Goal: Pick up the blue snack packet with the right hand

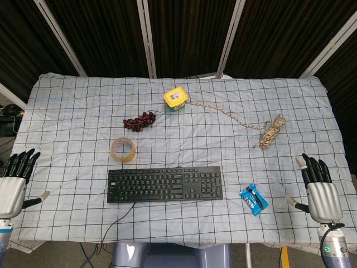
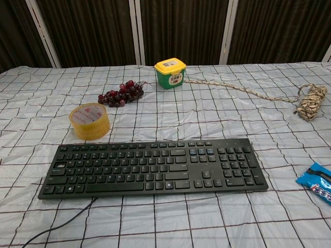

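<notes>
The blue snack packet (image 1: 253, 199) lies flat on the checked cloth, just right of the keyboard; the chest view cuts the blue snack packet (image 2: 316, 183) off at its right edge. My right hand (image 1: 319, 187) hovers at the table's right front corner, to the right of the packet and apart from it, fingers extended and holding nothing. My left hand (image 1: 15, 182) sits at the left front corner, fingers likewise spread and empty. Neither hand shows in the chest view.
A black keyboard (image 1: 164, 185) lies front centre, its cable running off the front edge. A roll of yellow tape (image 1: 122, 149), a bunch of dark grapes (image 1: 140, 120), a yellow-lidded tub (image 1: 176, 99) and a coiled rope (image 1: 271, 132) sit further back.
</notes>
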Available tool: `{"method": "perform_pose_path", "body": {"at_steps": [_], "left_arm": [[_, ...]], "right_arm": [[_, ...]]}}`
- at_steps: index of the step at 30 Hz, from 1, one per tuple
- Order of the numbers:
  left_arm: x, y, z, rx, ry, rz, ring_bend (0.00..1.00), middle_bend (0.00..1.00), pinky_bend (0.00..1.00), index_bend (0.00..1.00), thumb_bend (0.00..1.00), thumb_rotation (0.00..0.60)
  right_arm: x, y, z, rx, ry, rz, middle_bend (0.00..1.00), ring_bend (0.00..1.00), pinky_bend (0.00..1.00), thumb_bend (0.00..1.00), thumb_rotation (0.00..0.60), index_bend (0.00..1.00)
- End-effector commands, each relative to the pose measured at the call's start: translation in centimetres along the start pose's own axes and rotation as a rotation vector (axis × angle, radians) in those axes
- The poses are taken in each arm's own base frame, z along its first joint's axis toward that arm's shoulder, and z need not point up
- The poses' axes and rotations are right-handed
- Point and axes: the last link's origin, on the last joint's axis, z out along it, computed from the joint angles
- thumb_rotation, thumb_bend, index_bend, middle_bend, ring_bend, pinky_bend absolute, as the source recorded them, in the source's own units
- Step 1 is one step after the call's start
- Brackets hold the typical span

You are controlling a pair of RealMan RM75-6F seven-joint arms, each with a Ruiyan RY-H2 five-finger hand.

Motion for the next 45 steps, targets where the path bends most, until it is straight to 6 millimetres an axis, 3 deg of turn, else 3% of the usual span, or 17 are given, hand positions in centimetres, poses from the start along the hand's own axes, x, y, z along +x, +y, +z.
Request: {"method": "perform_pose_path", "body": {"at_steps": [1,21,26,29,32,34,37,41,45], "left_arm": [[0.0,0.0,0.0,0.0,0.001,0.0,0.0,0.0,0.0,0.0,0.06,0.6],[0.2,-0.2,0.0,0.001,0.018,0.015,0.0,0.0,0.0,0.0,0.06,0.6],[0.3,-0.2,-0.2,0.011,0.026,0.017,0.0,0.0,0.0,0.0,0.06,0.6],[0.2,-0.2,-0.3,0.016,0.026,0.02,0.0,0.0,0.0,0.0,0.06,0.6],[0.2,-0.2,-0.2,0.021,0.024,0.02,0.0,0.0,0.0,0.0,0.06,0.6],[0.2,-0.2,-0.2,0.024,0.024,0.021,0.0,0.0,0.0,0.0,0.06,0.6],[0.2,-0.2,-0.2,0.025,0.027,0.026,0.0,0.0,0.0,0.0,0.06,0.6],[0.3,-0.1,-0.2,0.026,0.035,0.02,0.0,0.0,0.0,0.0,0.06,0.6],[0.3,-0.2,-0.2,0.026,0.038,0.015,0.0,0.0,0.0,0.0,0.06,0.6]], "right_arm": [[0.0,0.0,0.0,0.0,0.001,0.001,0.0,0.0,0.0,0.06,0.6,0.0],[-0.2,-0.5,-0.2,0.021,-0.017,0.001,0.0,0.0,0.0,0.06,0.6,0.0],[-0.6,-1.8,-0.2,0.069,-0.047,0.013,0.0,0.0,0.0,0.06,0.6,0.0],[-0.3,-2.8,0.1,0.104,-0.034,0.01,0.02,0.01,0.1,0.06,0.6,0.0],[-0.1,-3.9,0.4,0.125,-0.024,0.034,0.19,0.18,0.35,0.06,0.6,0.0],[0.0,-4.6,0.6,0.131,-0.032,0.06,0.42,0.43,0.53,0.06,0.6,0.02],[-0.1,-5.8,0.8,0.125,-0.083,0.113,0.66,0.66,0.65,0.06,0.6,0.04],[-1.6,-8.0,1.2,0.121,-0.222,0.103,0.83,0.82,0.75,0.13,0.6,0.07],[-2.4,-9.2,1.3,0.103,-0.305,0.045,0.88,0.88,0.8,0.37,0.6,0.08]]}}
